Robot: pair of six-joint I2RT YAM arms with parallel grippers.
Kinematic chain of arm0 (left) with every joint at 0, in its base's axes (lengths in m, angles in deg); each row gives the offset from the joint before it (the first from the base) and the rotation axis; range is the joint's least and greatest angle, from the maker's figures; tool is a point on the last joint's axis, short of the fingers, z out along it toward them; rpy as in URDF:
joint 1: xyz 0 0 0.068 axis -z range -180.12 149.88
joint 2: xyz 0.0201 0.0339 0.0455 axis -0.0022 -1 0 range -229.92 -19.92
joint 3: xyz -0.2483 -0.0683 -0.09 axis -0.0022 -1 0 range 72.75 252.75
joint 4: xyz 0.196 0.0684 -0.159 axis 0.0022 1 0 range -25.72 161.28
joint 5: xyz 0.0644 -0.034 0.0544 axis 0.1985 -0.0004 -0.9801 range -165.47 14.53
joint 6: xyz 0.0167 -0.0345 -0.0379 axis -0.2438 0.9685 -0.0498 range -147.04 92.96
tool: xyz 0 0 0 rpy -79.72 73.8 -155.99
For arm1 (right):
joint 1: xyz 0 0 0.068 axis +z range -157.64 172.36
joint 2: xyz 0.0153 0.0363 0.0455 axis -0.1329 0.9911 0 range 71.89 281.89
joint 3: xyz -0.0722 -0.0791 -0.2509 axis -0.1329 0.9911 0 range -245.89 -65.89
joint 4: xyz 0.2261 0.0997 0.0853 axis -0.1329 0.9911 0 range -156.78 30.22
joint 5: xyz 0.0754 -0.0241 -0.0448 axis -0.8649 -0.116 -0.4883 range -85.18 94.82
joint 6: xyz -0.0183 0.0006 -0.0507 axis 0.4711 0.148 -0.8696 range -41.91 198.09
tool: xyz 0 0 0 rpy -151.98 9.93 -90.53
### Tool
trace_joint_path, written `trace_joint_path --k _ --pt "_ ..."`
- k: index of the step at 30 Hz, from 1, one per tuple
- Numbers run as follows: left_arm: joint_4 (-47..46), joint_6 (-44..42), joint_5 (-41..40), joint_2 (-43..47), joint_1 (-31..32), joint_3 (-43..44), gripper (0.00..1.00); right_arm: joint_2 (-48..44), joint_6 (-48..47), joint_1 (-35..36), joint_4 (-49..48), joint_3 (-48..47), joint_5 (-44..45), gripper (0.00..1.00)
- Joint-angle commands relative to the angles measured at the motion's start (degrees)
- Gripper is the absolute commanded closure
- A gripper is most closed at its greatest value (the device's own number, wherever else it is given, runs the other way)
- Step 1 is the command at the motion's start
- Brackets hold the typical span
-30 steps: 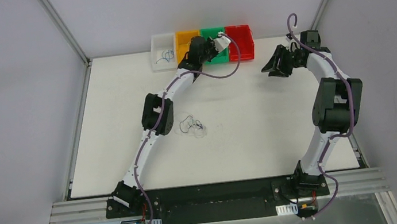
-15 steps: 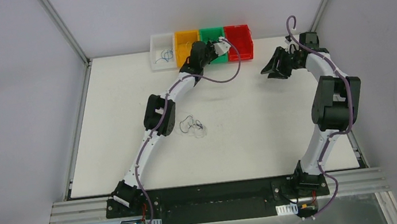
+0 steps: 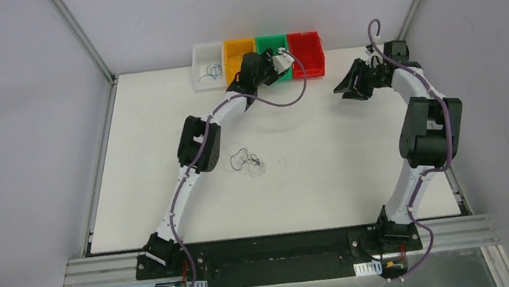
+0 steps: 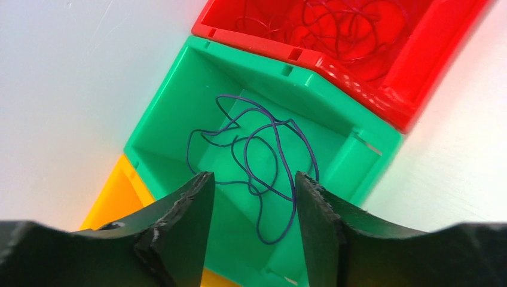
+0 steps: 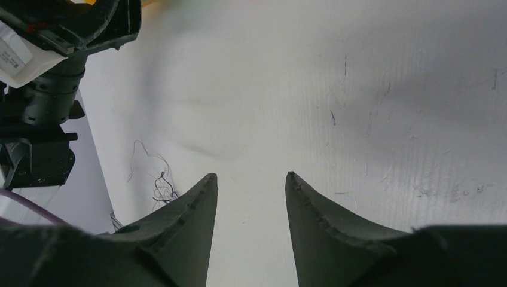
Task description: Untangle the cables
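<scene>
My left gripper point(image 4: 251, 177) hangs open over the green bin point(image 4: 179, 107), nothing between its fingers. A thin blue cable point(image 4: 263, 149) lies loose and looping on that bin's floor. The red bin point(image 4: 412, 89) beside it holds a curled dark red cable point(image 4: 341, 30). In the top view the left gripper point(image 3: 269, 66) is at the row of bins. A small tangle of cables point(image 3: 245, 161), black and white, rests mid-table. My right gripper point(image 5: 251, 175) is open and empty above the bare table; the tangle point(image 5: 156, 182) shows at its left. In the top view the right gripper point(image 3: 349, 86) is at the far right.
Four bins stand in a row at the table's far edge: white bin point(image 3: 207, 77) with a blue cable inside, yellow bin point(image 3: 236, 48), green bin point(image 3: 270, 40), red bin point(image 3: 308, 53). The left arm's elbow point(image 3: 194, 144) sits close to the tangle.
My left gripper has gone from shut to open above the green bin and shifted slightly left. The right arm has barely moved.
</scene>
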Motion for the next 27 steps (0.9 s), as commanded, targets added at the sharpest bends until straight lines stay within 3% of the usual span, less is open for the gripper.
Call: trace_joint_path --k 1,10,16,18,22,24,27 --pt "-1.0 5.0 5.9 11.6 0.5 -5.3 0.41 -1.4 1.1 0.5 -1.8 -1.2 -1.9 0.52" --pt "8.3 11.7 13.3 22.3 0.5 -14.7 0.23 -2.4 1.4 1.5 -2.2 -1.5 -2.8 0.52" --pt "25.3 25.3 18.4 34.7 -1.9 -22.0 0.25 -3.8 -1.6 3.9 0.9 -3.1 -5.8 0.51" --pt "30.8 32.8 23.6 40.8 -4.4 -27.5 0.25 -4.5 -2.5 5.5 3.1 -3.5 -7.2 0.51" --pt "35.0 49.1 39.0 53.5 -10.9 -45.6 0.11 -6.1 -6.1 10.9 8.2 -2.3 -9.7 0.47" --pt "35.1 55.2 39.9 58.9 -13.3 -55.1 0.14 -7.1 -7.0 14.8 9.7 -0.3 -10.7 0.44" --pt "35.0 55.6 37.7 66.8 -15.0 -66.9 0.16 -8.3 -7.9 22.0 9.8 3.4 -11.0 0.43"
